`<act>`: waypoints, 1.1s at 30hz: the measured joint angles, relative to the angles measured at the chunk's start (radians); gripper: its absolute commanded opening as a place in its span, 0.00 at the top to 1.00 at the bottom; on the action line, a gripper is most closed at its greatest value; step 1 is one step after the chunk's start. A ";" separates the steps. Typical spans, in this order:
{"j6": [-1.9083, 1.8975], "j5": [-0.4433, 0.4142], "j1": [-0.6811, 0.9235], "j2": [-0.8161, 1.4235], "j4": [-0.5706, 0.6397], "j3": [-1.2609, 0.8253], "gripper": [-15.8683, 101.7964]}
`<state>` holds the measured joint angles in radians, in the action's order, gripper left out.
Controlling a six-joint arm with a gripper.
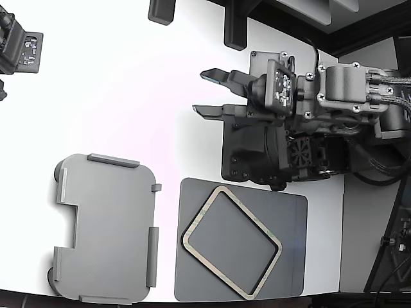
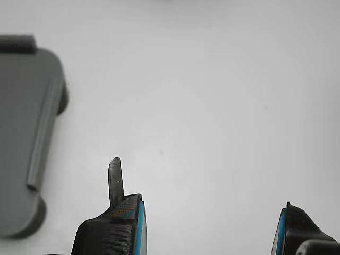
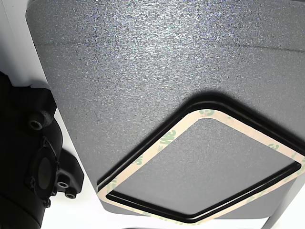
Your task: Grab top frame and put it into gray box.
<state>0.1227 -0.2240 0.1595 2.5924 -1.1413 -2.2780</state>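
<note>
The top frame [image 1: 232, 241], a thin beige ring with faint green patches and a hollow middle, lies tilted on a dark gray mat [image 1: 289, 218] at the bottom centre of the exterior view. It shows close up in the other view [image 3: 209, 167]. The gray box [image 1: 106, 228] sits at the exterior view's lower left, and a corner of it shows in the wrist view [image 2: 26, 133]. My gripper [image 1: 207, 93] hovers over bare white table, above the mat and well apart from the frame. Its jaws are open and empty, with the fingers [image 2: 119, 212] spread wide in the wrist view.
The arm's dark body [image 1: 308, 115] fills the exterior view's right. Another dark device [image 1: 19, 48] sits at the upper left corner. Dark fixtures [image 1: 234, 25] stand along the table's far edge. A black mount [image 3: 33, 167] shows beside the mat in the other view.
</note>
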 measured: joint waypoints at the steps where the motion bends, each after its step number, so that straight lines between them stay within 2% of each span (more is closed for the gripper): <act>1: 0.060 -0.028 0.031 -0.046 -0.037 0.048 0.02; 5: 0.334 -0.098 0.155 -0.213 -0.170 0.247 0.02; 13: 0.854 -0.057 0.330 -0.428 -0.396 0.552 0.03; 15: 0.960 -0.074 0.390 -0.463 -0.443 0.592 0.04; 18: 1.104 -0.052 0.469 -0.502 -0.491 0.609 0.05; 25: 1.302 0.060 0.615 -0.581 -0.500 0.571 0.05; 28: 1.273 0.103 0.683 -0.586 -0.454 0.508 0.09; 33: 1.170 0.153 0.808 -0.626 -0.383 0.468 0.02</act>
<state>1.2931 -0.0706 0.9679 1.9666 -1.5248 -1.8101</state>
